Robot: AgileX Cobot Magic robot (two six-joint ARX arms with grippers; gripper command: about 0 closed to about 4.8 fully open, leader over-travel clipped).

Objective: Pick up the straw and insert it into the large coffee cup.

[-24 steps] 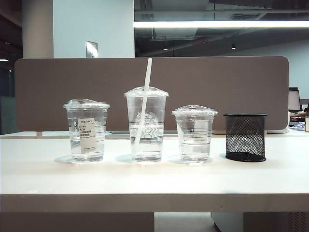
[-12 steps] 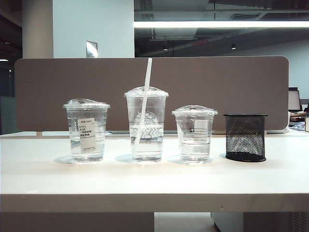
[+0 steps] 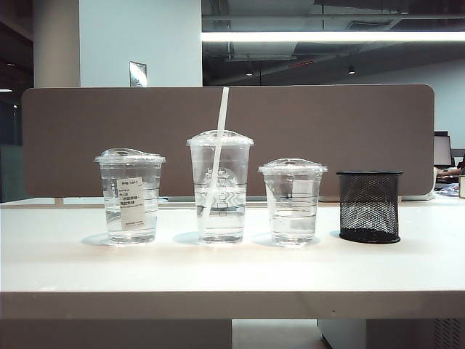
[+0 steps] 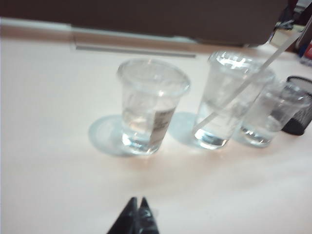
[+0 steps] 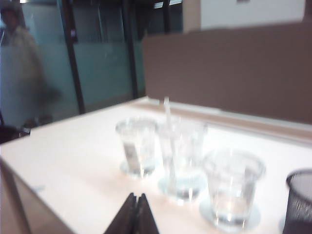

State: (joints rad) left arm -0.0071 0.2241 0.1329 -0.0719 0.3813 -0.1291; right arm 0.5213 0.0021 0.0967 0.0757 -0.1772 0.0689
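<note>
Black pointed tool [image 4: 137, 214] tips, both arms

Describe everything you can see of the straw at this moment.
The straw is long, thin, straight and white, plastic by its look. It stands tilted in the large coffee cup, passing through the domed lid; its top leans right and rises well above the lid, and its lower end shows through the clear wall near the bottom left. Only the cup touches it. Neither hand holds it: the left hand and right hand are shut, clear of the cups.
</note>
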